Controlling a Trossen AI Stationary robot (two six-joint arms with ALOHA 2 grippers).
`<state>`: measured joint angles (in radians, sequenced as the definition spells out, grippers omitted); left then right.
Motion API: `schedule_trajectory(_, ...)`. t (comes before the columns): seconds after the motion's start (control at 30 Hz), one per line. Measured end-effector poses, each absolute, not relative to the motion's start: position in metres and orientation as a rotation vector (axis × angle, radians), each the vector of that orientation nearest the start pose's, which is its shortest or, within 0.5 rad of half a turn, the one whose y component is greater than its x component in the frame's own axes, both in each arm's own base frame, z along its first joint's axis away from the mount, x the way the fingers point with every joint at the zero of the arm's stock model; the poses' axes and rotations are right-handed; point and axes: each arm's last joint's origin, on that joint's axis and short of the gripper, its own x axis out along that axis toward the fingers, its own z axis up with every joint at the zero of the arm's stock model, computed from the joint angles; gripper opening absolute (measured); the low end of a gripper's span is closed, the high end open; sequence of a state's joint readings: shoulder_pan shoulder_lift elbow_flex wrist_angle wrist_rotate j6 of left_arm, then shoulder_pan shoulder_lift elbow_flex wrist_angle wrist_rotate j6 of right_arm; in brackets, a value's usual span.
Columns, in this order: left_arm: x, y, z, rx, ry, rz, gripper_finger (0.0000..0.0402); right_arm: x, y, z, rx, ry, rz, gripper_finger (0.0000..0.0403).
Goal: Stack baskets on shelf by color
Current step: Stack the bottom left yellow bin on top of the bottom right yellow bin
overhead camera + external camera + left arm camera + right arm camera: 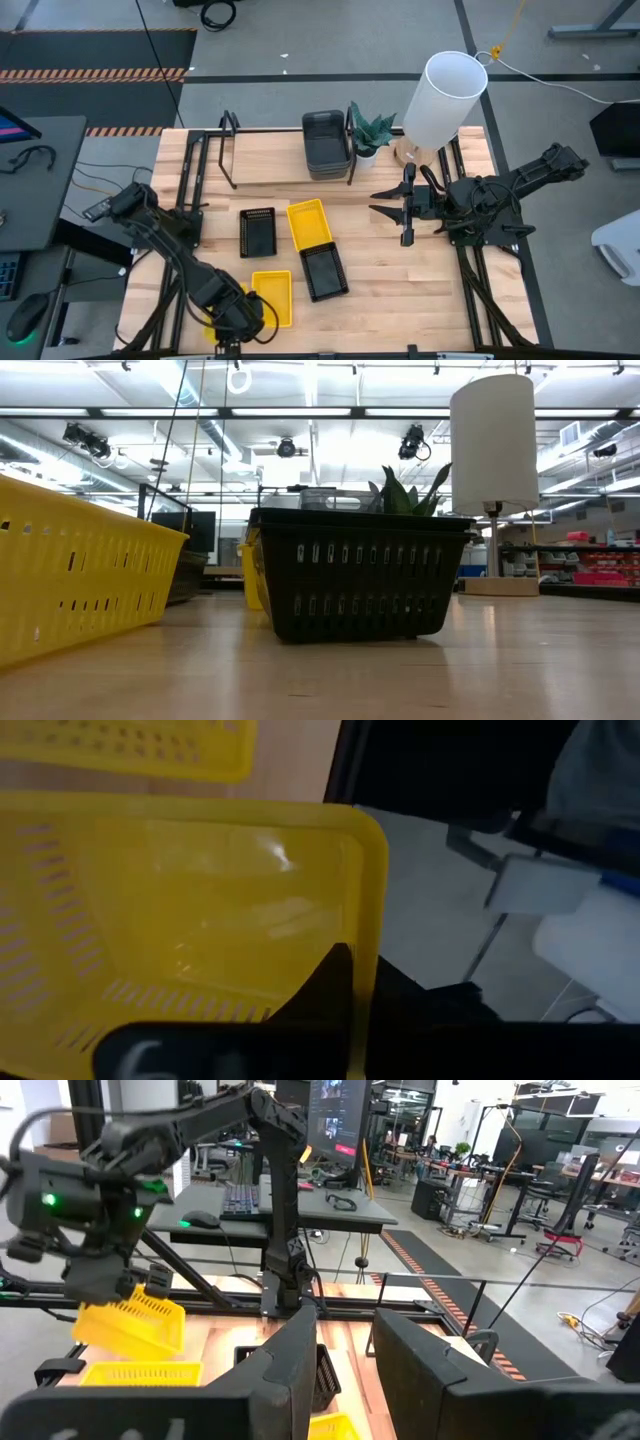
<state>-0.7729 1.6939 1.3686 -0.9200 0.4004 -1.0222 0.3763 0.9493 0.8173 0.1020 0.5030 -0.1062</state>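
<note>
My left gripper [240, 314] is at the table's near left corner, shut on a yellow basket [130, 1325] that hangs tilted above a second yellow basket [272, 296]. A third yellow basket [309, 223] and two black mesh baskets [257, 232] [324, 272] rest flat on the tabletop. Dark grey baskets [326, 140] sit stacked on the shelf [270, 160]. My right gripper [388, 203] is open and holds nothing, right of the table's centre with its fingers pointing left. In the low view, a black basket [355, 585] and a yellow one [80, 585] show. My left gripper holds the yellow basket by one side wall at its rim [366, 910], near a corner. One finger [332, 982] is inside the basket; the other stands outside the wall. The basket is lifted clear of the table and hangs tilted [150, 1335] below the fingers.
A potted plant [368, 135] and a tall white lamp [443, 98] stand at the shelf's right end. The shelf's black loop ends [229, 140] rise at its left and right. Bare tabletop lies between the right gripper and the near edge. Desks with monitors stand beyond the left edge.
</note>
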Motion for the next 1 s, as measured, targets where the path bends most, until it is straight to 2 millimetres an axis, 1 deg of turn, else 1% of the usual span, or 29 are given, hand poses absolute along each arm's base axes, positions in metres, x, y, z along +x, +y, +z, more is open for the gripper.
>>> schedule_trajectory(0.2, 0.241, -0.23, 0.289, -0.58, 1.648, -0.217, 0.0007, 0.201, 0.064, 0.343, -0.119, 0.034, -0.125, 0.0108)
schedule_trajectory(0.43, 0.256, -0.221, 0.313, -0.63, 1.568, -0.246, 0.0008, 0.201, 0.064, 0.343, -0.119, 0.034, -0.125, 0.0108)
schedule_trajectory(0.57, 0.263, -0.216, 0.315, -0.609, 1.489, -0.24, 0.0008, 0.201, 0.064, 0.343, -0.12, 0.034, -0.125, 0.0108)
schedule_trajectory(0.8, 0.269, -0.211, 0.314, -0.49, 1.393, -0.218, 0.0008, 0.201, 0.064, 0.343, -0.12, 0.034, -0.125, 0.0108)
schedule_trajectory(1.0, 0.276, -0.21, 0.315, -0.396, 1.267, -0.201, 0.0008, 0.201, 0.064, 0.342, -0.121, 0.036, -0.125, 0.0108)
